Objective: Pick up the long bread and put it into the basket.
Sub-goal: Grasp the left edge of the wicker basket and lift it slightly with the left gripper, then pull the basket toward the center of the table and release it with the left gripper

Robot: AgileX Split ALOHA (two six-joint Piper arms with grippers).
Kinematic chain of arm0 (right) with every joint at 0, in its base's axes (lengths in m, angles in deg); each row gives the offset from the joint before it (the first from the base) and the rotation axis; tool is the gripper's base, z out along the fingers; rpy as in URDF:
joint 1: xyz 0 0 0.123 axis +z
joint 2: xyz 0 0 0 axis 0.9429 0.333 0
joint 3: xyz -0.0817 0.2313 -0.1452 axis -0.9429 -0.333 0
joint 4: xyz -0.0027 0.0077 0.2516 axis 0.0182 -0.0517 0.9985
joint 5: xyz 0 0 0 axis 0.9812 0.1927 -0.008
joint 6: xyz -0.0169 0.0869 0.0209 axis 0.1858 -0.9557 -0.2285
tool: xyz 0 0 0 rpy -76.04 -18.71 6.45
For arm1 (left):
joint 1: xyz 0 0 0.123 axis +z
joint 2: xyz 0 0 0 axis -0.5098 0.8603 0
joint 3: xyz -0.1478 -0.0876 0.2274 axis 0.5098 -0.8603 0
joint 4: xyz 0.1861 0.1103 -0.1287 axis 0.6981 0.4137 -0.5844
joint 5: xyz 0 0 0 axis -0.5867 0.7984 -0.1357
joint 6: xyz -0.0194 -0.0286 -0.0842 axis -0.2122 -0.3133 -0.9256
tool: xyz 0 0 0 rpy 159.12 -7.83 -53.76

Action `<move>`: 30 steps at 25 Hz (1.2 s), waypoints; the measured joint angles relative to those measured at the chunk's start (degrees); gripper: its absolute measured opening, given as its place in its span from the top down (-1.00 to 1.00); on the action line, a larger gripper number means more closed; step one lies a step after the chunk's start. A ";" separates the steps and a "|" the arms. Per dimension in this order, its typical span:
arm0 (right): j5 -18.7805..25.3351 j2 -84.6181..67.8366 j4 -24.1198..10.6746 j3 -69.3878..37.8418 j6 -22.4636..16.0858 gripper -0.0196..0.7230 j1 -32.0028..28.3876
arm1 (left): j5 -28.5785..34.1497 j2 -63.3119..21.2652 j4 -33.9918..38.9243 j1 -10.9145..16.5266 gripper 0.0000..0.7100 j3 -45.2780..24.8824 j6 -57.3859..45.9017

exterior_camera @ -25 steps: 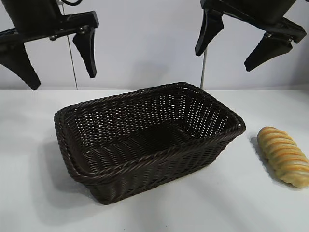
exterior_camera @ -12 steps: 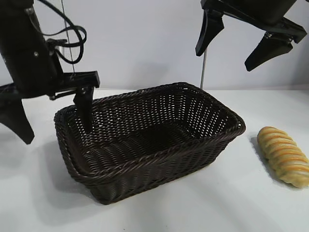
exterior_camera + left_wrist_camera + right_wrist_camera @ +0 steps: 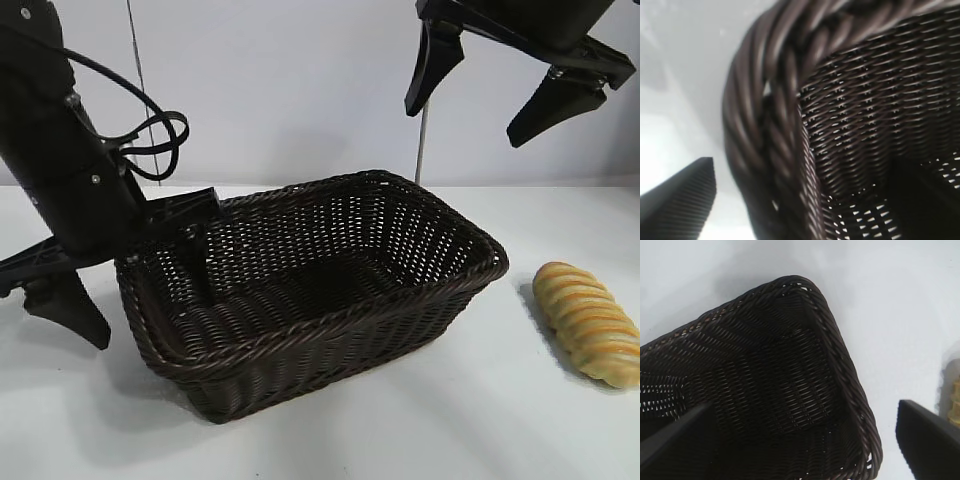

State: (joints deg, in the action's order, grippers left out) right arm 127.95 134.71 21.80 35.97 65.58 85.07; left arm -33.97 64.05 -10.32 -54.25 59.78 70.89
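Now the left hand (image 3: pixel 130 290) sits low at the near-left end of the basket (image 3: pixel 330 330), fingers straddling the braided rim, one inside, one outside; whether they've pinched it, I can't tell. Up high, the right hand (image 3: pixel 490 95) hangs with fingers spread wide above the far-right end. Meanwhile the long bread (image 3: pixel 588 322) lies on the white table (image 3: pixel 500 430), just right of the basket.
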 joint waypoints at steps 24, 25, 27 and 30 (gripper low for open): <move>0.05 0.00 -0.12 0.00 0.00 -0.93 0.00 | 15.19 -0.83 1.78 6.23 0.72 14.38 12.93; 0.05 0.00 -0.12 0.00 0.00 -0.93 0.00 | 15.49 -0.83 1.80 6.55 0.72 15.20 13.09; 0.05 0.00 -0.12 0.00 0.00 -0.93 0.00 | 16.18 -0.64 1.91 6.76 0.72 17.35 13.21; 0.05 0.00 -0.12 0.00 0.00 -0.93 0.00 | 17.46 1.54 1.64 6.76 0.72 21.17 13.35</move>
State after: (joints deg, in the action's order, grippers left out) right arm 128.01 134.71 21.68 35.97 65.58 85.07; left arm -16.50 65.59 -8.68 -47.48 80.95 84.24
